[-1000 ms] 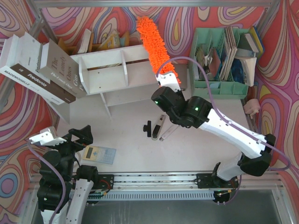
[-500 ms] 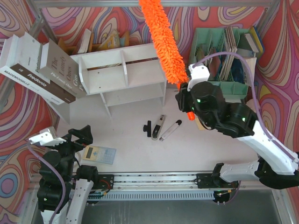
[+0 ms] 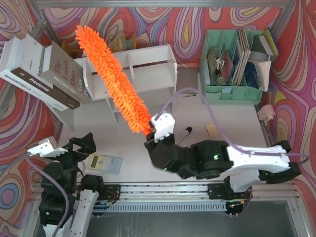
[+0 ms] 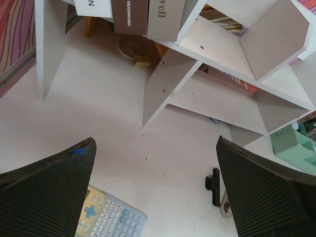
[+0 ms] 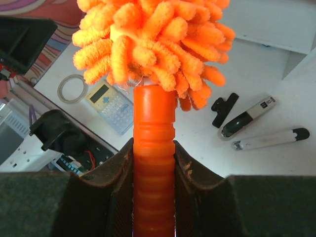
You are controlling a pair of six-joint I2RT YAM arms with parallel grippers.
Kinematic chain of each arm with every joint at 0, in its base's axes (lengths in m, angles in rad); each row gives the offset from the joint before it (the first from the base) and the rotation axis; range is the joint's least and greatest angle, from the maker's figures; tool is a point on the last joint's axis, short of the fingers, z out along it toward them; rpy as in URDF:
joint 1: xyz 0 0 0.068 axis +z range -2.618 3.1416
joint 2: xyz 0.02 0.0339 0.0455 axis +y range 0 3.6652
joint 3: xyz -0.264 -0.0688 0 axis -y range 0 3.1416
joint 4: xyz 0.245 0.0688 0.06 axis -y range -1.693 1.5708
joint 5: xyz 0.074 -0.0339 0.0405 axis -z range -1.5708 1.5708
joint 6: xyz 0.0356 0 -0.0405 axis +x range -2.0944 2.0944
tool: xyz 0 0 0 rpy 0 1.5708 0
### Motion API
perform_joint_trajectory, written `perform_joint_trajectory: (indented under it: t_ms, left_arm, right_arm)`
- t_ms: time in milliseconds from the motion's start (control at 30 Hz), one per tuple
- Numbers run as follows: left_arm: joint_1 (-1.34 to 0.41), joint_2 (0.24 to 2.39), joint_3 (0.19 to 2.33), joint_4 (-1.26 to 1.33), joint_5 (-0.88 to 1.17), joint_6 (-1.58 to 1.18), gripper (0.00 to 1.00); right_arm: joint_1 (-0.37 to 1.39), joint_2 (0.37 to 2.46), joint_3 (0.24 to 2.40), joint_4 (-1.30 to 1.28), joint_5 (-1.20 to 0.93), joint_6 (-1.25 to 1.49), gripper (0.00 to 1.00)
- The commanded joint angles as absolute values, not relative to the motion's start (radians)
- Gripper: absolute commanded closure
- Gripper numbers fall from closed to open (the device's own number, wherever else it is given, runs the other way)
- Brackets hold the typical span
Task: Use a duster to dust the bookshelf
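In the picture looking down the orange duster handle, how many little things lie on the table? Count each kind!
Calculator: 1
Black clip: 1
Box cutter: 1
Pen-like thing: 1
Clear ring: 1
Total: 5
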State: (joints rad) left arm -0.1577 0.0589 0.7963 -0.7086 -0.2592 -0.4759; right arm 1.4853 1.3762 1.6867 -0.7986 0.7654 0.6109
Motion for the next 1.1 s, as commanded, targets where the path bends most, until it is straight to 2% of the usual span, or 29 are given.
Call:
perform_joint_trajectory:
  t_ms: [0, 300, 433, 633, 1067]
  left_arm:
    - [-0.155, 0.034, 0.792, -0.717, -0.293, -0.488, 0.02]
    - [-0.156, 0.026, 0.799, -0.746, -0.335, -0.501, 0.02]
    - [-0.162, 0.022, 0.799, -0.749, -0.34, -0.503, 0.01]
    - [-0.174, 0.02, 0.799, -0.75, -0.344, -0.505, 0.01]
    - [-0.178, 0.019, 0.799, -0.751, -0.345, -0.506, 0.02]
  right_arm:
    - [1.593, 1.456, 1.786, -0.897, 1.039, 0.831, 1.0]
    - [1.681, 1.568, 1.713, -0.895, 1.012, 1.085, 1.0]
    - [1.7, 1.612, 1.669, -0.787, 0.964, 1.088, 1.0]
    - [1.702, 1.703, 1.7, -0.801, 0.916, 1.146, 1.0]
    - [1.628, 1.672, 1.549, -0.654, 0.799, 1.173, 1.0]
